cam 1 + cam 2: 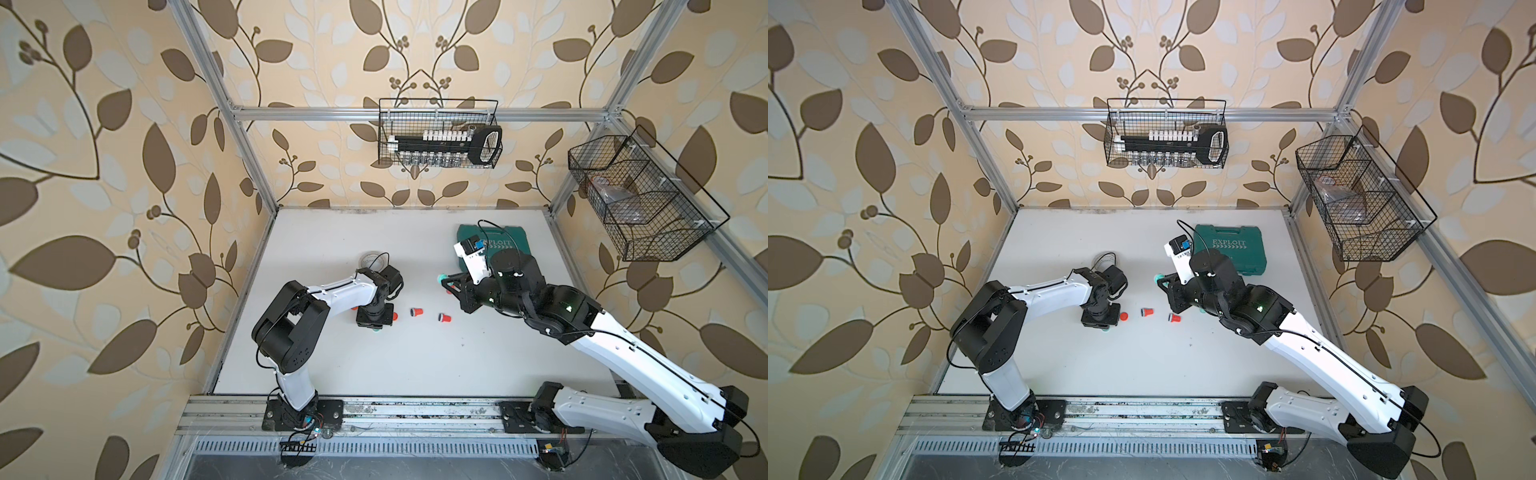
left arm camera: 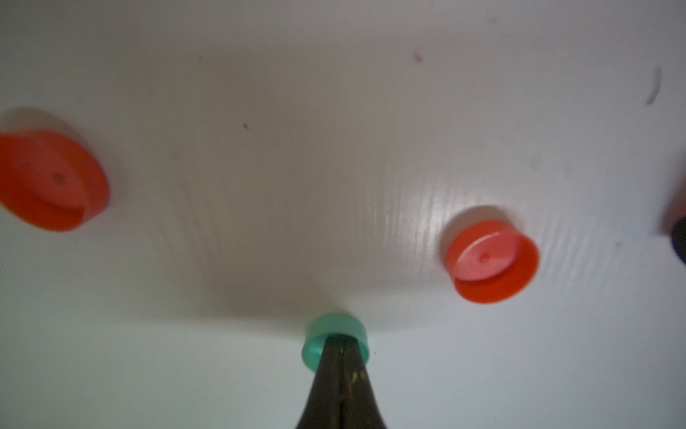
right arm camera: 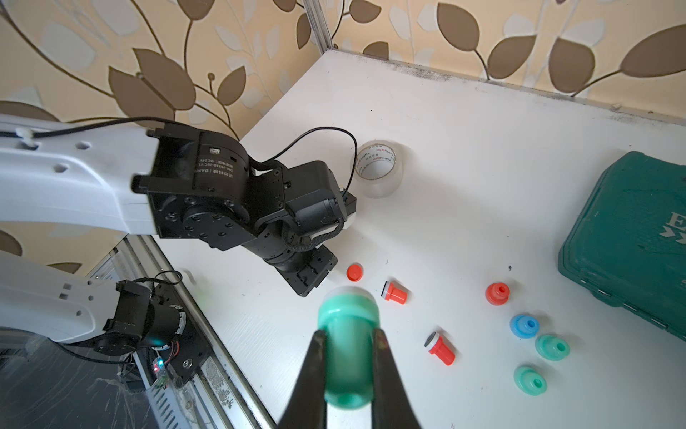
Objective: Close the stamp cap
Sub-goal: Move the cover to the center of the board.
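Right wrist view: stamp lifted in one gripper, its cap pinched by the other.

Closed tight around the green stamp [image 3: 347, 308], the right gripper [image 3: 349, 336] holds it clear of the white table [image 3: 464, 167] with its pale end aimed toward the left arm, probably so the cap can be pushed on. The left gripper [image 2: 336, 345] points straight down, its tips shut on the rim of the green cap [image 2: 334, 327], at or just above the table near a red cap [image 2: 492, 260]. Stamp and cap are well apart.
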Available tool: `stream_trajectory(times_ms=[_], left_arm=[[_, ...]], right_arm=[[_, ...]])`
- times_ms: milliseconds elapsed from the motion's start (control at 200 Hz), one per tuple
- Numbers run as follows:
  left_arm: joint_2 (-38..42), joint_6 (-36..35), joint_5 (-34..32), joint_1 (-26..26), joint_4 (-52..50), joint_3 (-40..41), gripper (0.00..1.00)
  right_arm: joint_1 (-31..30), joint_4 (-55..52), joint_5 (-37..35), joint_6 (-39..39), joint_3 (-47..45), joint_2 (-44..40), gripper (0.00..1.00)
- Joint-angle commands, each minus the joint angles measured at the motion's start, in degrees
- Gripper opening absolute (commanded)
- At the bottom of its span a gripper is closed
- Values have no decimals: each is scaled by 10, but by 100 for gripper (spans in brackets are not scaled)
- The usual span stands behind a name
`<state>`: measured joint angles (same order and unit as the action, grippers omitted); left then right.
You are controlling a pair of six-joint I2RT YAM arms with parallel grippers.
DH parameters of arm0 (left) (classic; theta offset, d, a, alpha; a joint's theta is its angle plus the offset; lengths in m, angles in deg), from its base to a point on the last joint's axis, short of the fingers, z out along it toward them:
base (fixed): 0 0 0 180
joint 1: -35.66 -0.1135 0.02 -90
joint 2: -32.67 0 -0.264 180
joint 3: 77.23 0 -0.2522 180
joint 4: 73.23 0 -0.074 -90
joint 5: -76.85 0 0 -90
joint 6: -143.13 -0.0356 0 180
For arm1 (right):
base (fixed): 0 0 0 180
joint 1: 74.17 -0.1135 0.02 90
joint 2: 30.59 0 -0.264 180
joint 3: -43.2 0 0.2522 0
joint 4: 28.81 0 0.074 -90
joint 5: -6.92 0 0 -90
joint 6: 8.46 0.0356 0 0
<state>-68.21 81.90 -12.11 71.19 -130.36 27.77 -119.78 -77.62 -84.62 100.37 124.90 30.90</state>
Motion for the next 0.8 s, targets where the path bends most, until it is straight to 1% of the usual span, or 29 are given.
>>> stream_trajectory(times_ms=[0,130,250,375,510,540,645,710,795], left_arm=[[-8,-4,-8,-5,1,1,0],[-2,2,17,-2,2,5,0],[4,16,31,23,0,5,0],[-6,41,35,77,-5,-10,0],[-36,71,36,147,-15,-58,0],[-45,76,38,162,-18,-71,0],[-78,90,41,214,-30,-121,0],[-99,94,42,236,-34,-145,0],[-124,96,43,252,-36,-169,0]], right_arm=[[3,-10,0,-2,14,-5,0],[4,-10,-1,-3,14,-7,0],[8,-10,-1,-3,13,-8,0],[23,-27,-10,-2,23,-6,0],[49,-53,-28,5,28,-14,0],[70,-60,-33,11,26,-18,0],[107,-73,-35,26,16,-35,0],[129,-79,-33,35,6,-48,0],[151,-79,-26,44,-5,-66,0]])
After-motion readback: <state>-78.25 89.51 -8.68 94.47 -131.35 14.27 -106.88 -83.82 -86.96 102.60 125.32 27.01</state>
